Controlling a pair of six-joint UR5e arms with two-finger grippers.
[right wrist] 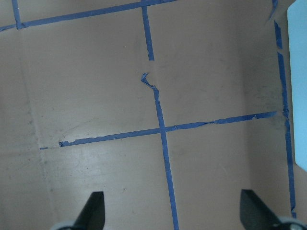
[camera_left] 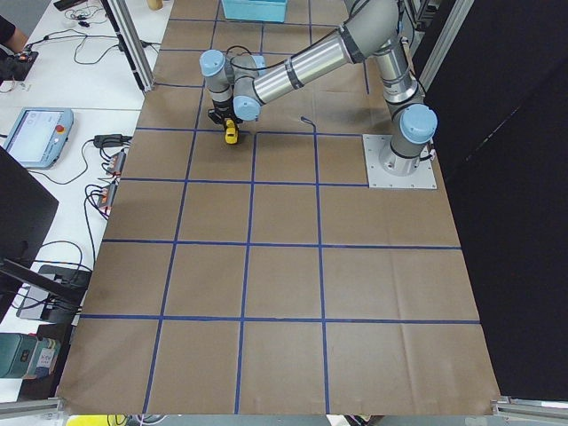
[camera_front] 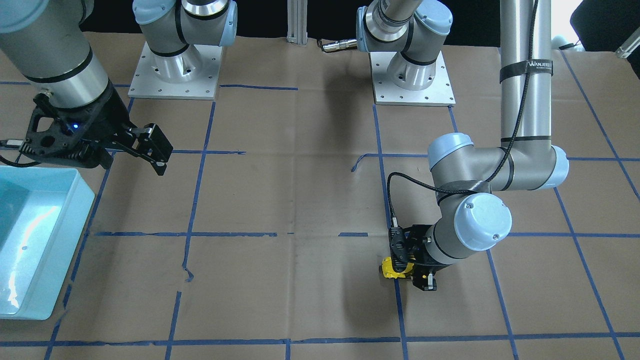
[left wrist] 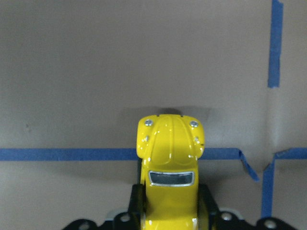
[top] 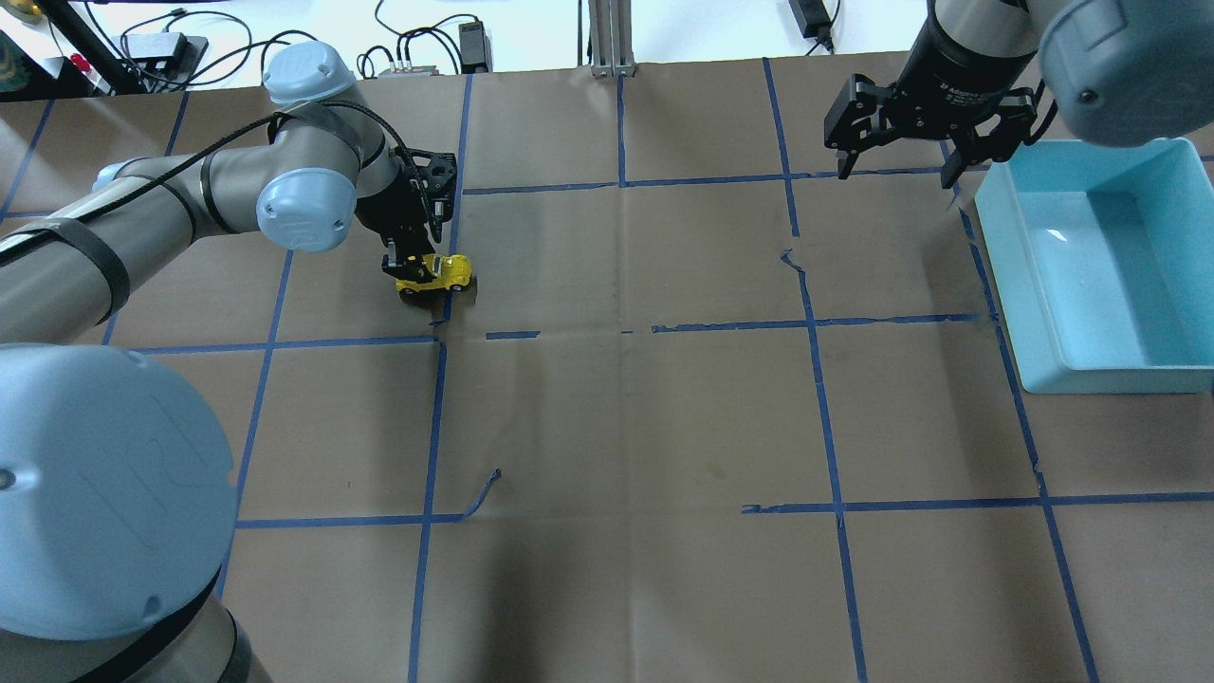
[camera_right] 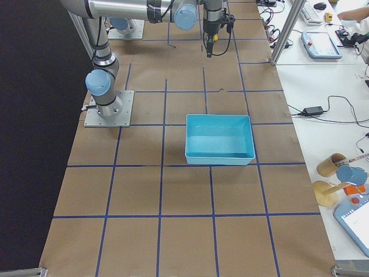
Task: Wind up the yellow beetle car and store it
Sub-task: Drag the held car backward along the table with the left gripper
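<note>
Pinching yellow beetle car [top: 446,275] on counter [top: 616,427] in left claw [top: 417,270], with right claw [top: 894,161] spread; winding stage, likely calling for a backward drag next.

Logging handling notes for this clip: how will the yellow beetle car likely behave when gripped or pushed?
The yellow beetle car looks glossy and rounded, so the left claw, closed on its sides, might slip. Upright on the table, it would probably roll if pushed lengthwise. Tiny beside the claw, it is likely light and rigid.
</note>
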